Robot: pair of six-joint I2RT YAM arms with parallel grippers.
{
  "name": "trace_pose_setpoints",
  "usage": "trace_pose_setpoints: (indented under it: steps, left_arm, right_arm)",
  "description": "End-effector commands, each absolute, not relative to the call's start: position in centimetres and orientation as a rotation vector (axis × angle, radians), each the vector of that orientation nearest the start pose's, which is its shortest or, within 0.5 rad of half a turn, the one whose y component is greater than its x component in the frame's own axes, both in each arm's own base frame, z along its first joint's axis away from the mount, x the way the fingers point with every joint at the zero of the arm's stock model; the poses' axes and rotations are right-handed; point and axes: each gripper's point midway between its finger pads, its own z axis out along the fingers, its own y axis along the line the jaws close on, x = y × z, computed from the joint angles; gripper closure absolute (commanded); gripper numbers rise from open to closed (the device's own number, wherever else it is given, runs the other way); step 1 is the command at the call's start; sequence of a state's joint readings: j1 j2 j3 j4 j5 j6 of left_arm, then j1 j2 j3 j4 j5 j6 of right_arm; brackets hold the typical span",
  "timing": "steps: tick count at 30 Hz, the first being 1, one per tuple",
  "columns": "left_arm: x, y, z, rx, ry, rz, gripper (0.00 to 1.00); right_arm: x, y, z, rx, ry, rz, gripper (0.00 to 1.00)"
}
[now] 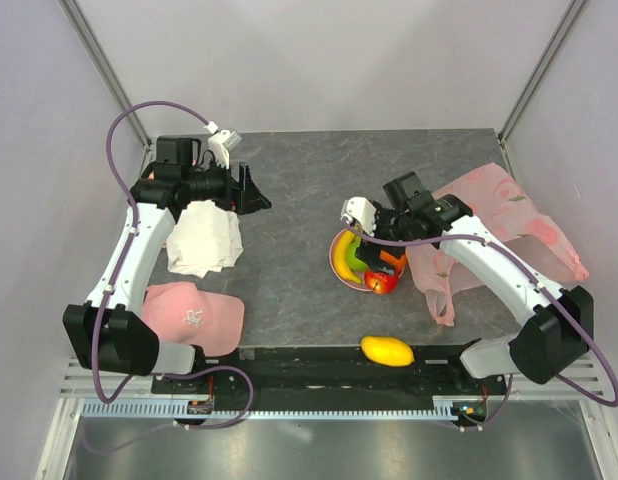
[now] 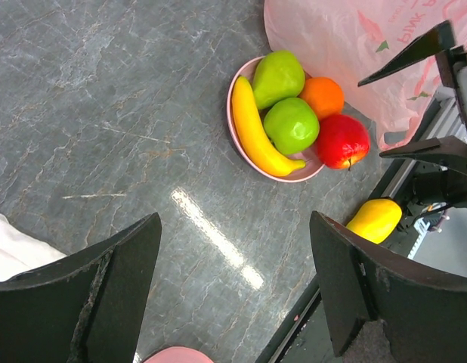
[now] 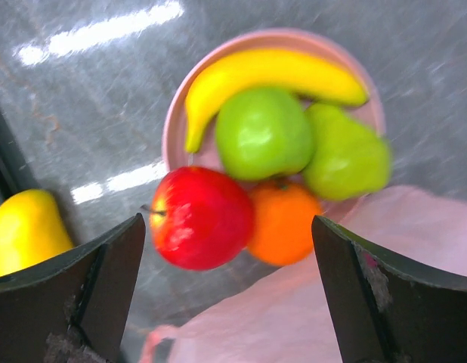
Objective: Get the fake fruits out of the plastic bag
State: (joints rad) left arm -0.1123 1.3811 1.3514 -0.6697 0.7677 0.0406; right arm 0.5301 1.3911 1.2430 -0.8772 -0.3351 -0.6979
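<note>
A pink plate (image 1: pixel 338 262) holds a yellow banana (image 2: pixel 255 127) and two green fruits (image 2: pixel 292 125). An orange (image 2: pixel 322 97) and a red apple (image 2: pixel 341 141) sit at its edge toward the plastic bag (image 1: pixel 494 215). The bag lies flat and crumpled at the right. A yellow mango (image 1: pixel 387 350) lies near the table's front edge. My right gripper (image 1: pixel 372 262) is open and empty, hovering over the red apple (image 3: pixel 202 218) and orange (image 3: pixel 282 221), above the bag's edge (image 3: pixel 332 302). My left gripper (image 1: pixel 257 195) is open and empty at the far left, above bare table (image 2: pixel 180 113).
A white cloth (image 1: pixel 204 238) lies under the left arm. A pink cap with a logo (image 1: pixel 194 315) lies at the front left. The table's front edge and a black rail (image 1: pixel 319 365) run just beyond the mango. Frame posts stand at the back corners.
</note>
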Motion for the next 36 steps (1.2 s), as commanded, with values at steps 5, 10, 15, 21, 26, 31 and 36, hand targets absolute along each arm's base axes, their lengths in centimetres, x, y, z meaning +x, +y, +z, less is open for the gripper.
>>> trace_pose_setpoints:
  steps: [5,10,15,21,26,31,36]
  left_arm:
    - [33.2,-16.4,27.9,0.573,2.047,-0.946,0.14]
    - [33.0,-16.4,28.6,0.580,2.030,-0.944,0.14]
    - [32.6,-16.4,28.5,0.581,2.029,-0.945,0.14]
    - [31.9,-16.5,30.3,0.551,2.001,-0.957,0.14]
    - [31.0,-16.3,31.2,0.571,1.968,-0.938,0.14]
    - [30.2,-15.8,31.1,0.579,1.954,-0.889,0.14]
    - [28.9,-15.4,31.3,0.576,1.925,-0.850,0.13]
  right_arm:
    - [22.2,16.7,13.0,-1.498,2.294,0.432,0.02]
    - [21.7,16.8,14.8,-1.554,2.202,0.445,0.02]
    - [17.8,16.4,18.4,-1.703,1.912,0.488,0.02]
    - [10.7,18.3,16.2,-2.001,1.831,0.586,0.04]
    - [9.8,20.0,12.6,-2.143,1.899,0.526,0.02]
    - [9.1,20.4,9.7,-2.231,1.995,0.377,0.02]
    - [7.7,19.4,8.0,-2.329,2.094,0.321,0.02]
